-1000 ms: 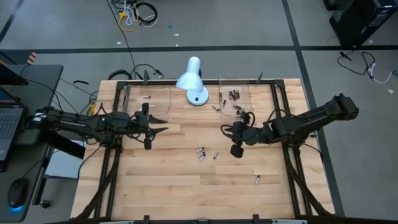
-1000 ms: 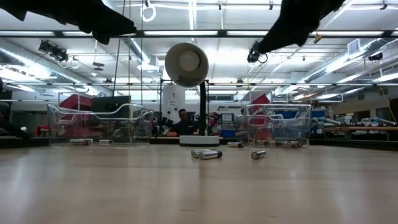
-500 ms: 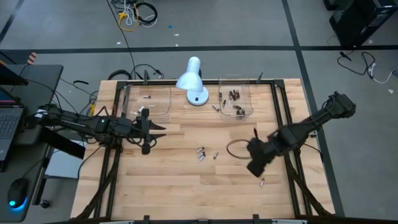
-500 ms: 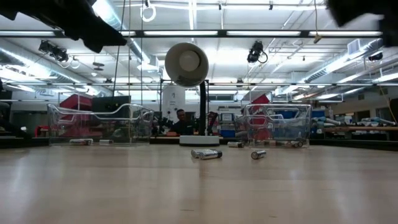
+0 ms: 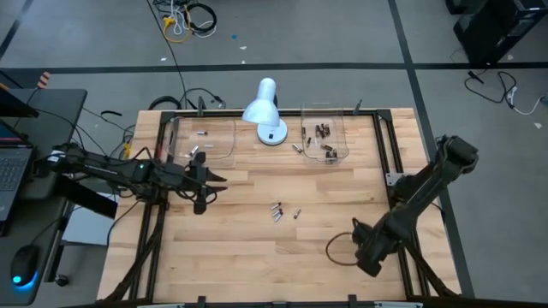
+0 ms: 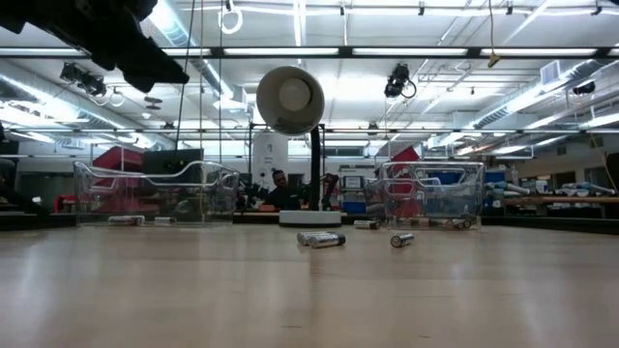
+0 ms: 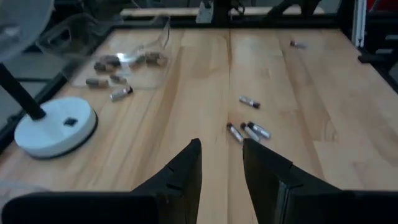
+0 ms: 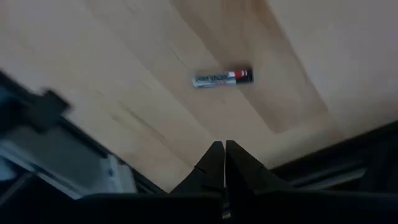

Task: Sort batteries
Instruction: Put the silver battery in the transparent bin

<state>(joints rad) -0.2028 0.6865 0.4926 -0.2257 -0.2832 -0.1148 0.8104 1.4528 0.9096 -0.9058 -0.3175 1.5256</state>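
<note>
One battery (image 8: pixel 222 78) lies alone on the table's near right, just ahead of the R gripper (image 8: pixel 219 158), fingers pressed together, holding nothing. Four more (image 5: pixel 277 211) sit mid-table. L gripper (image 7: pixel 221 163) hovers left of them, fingers apart, empty. Far back, others lie in two trays (image 5: pixel 334 154), lamp (image 5: pixel 264 111) btwn.

White desk lamp (image 5: pixel 265 109) stands at the far edge of the wood table (image 5: pixel 257 257) between two clear plastic trays (image 5: pixel 204 137) (image 5: pixel 324 137), laptop (image 5: pixel 10 171) and mouse (image 5: pixel 23 265) on the side desk, cables (image 5: pixel 184 19) on the floor.
</note>
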